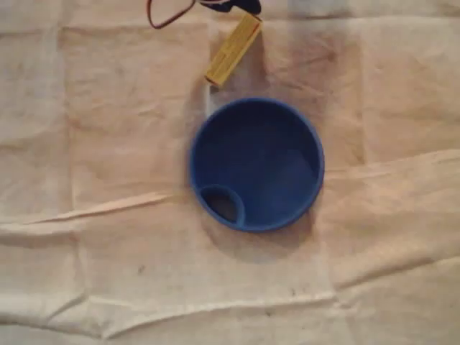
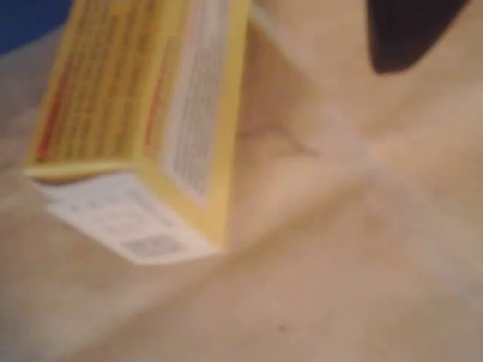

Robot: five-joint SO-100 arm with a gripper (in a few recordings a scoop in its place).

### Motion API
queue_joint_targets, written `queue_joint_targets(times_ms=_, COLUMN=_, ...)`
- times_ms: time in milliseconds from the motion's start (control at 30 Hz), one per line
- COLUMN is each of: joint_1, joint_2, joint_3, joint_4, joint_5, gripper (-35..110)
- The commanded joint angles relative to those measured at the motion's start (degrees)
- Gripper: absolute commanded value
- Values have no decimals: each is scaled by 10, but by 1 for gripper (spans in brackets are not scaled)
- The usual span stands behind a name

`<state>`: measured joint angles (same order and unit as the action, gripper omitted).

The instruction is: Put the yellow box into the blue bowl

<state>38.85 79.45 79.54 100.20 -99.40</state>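
Observation:
The yellow box (image 1: 233, 49) lies slanted near the top of the overhead view, just above the blue bowl's (image 1: 256, 164) rim. My gripper (image 1: 237, 6) shows as dark parts at the top edge, at the box's far end. In the wrist view the yellow box (image 2: 143, 113) looms large and blurred on the left, white end flap lowest. One dark finger (image 2: 407, 34) stands at the upper right, with bare cloth between it and the box. A sliver of the blue bowl (image 2: 23, 19) sits in the top left corner. The bowl holds nothing.
A wrinkled beige cloth (image 1: 108, 215) covers the table, with raised folds across the lower half. A red cable (image 1: 169, 16) loops at the top edge, left of the gripper.

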Motion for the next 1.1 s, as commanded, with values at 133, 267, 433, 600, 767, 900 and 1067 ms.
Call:
queue_joint_targets(times_ms=133, joint_1=-29, joint_2=-1, joint_3=-5, joint_4=-1, joint_5=3, gripper=29)
queue_joint_targets(times_ms=267, joint_1=-39, joint_2=-23, joint_3=-17, joint_4=-4, joint_5=19, gripper=29)
queue_joint_targets(times_ms=433, joint_1=-40, joint_2=-44, joint_3=-16, joint_4=-46, joint_5=47, gripper=29)
queue_joint_targets(times_ms=600, joint_1=-40, joint_2=-52, joint_3=-16, joint_4=-58, joint_5=47, gripper=29)
queue_joint_targets(times_ms=767, joint_1=-47, joint_2=-80, joint_3=-16, joint_4=-61, joint_5=49, gripper=29)
queue_joint_targets(times_ms=900, joint_1=-64, joint_2=-95, joint_3=-16, joint_4=-60, joint_5=51, gripper=29)
queue_joint_targets(times_ms=1067, joint_1=-87, joint_2=-92, joint_3=-20, joint_4=-61, joint_5=51, gripper=29)
